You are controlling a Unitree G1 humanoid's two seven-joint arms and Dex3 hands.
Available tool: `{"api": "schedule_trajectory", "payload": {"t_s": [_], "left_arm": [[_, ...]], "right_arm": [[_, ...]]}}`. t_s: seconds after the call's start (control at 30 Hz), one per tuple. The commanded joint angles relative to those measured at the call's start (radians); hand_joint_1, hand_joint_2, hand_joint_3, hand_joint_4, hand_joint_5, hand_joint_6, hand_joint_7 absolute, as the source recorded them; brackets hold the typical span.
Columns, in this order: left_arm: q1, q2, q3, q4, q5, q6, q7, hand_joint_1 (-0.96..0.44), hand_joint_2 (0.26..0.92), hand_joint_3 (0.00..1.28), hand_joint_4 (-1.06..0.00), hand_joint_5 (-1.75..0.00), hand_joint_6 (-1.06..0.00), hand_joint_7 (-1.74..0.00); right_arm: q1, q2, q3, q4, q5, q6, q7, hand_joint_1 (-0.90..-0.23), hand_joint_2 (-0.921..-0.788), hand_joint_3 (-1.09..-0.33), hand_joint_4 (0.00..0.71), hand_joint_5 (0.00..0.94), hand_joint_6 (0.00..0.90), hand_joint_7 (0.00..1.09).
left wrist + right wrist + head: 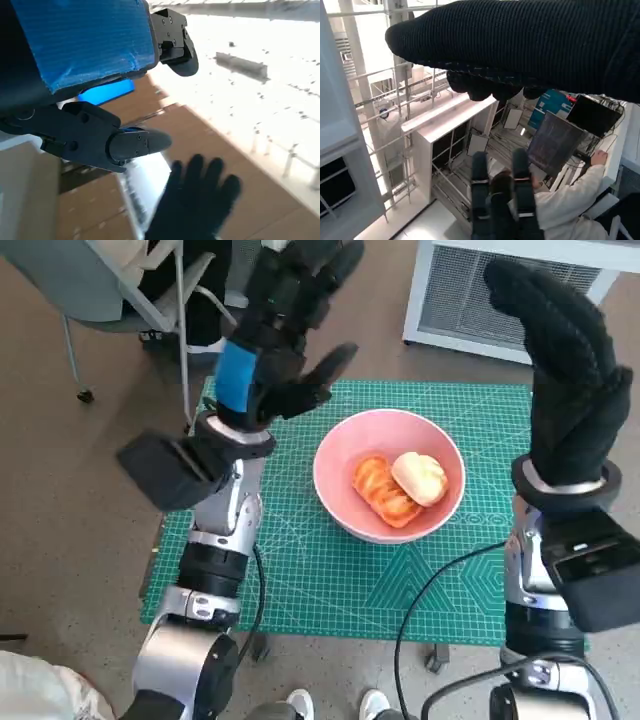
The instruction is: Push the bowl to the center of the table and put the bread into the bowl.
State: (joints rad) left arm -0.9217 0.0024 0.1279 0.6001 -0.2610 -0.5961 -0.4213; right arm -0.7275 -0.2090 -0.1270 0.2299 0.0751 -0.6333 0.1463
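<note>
The round pink bowl (389,476) sits near the middle of the green cutting mat (300,570) that covers the small table. Inside it lie a pale, rounded bread roll (419,477) and, touching it, an orange-red sliced piece of bread (381,489). Both arms are raised well above the table. The black left hand with blue tape (285,335) is up over the mat's far left edge, fingers spread, holding nothing. The right hand in the black knitted glove (570,375) is lifted at the right, fingers together and empty. A grey chair (110,285) stands beyond the table, and a person in a white sleeve (570,200) sits nearby.
</note>
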Motion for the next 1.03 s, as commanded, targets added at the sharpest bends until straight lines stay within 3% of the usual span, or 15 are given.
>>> {"api": "schedule_trajectory", "payload": {"t_s": [0.03,1.03], "left_arm": [[0.032,-0.01,0.003,-0.042,-0.026,0.004,0.001,-0.5,0.921,0.48,0.0,-0.63,0.0,-0.83],[0.115,0.004,-0.019,-0.17,-0.028,0.075,-0.003,-0.48,0.921,0.51,0.0,-0.6,0.0,-0.81]], "right_arm": [[0.005,-0.009,0.003,0.008,0.009,0.024,0.012,-0.621,-0.921,-0.723,0.302,0.007,0.035,0.66],[-0.012,-0.014,0.003,0.049,0.007,0.047,0.007,-0.61,-0.921,-0.724,0.299,0.003,0.033,0.66]]}}
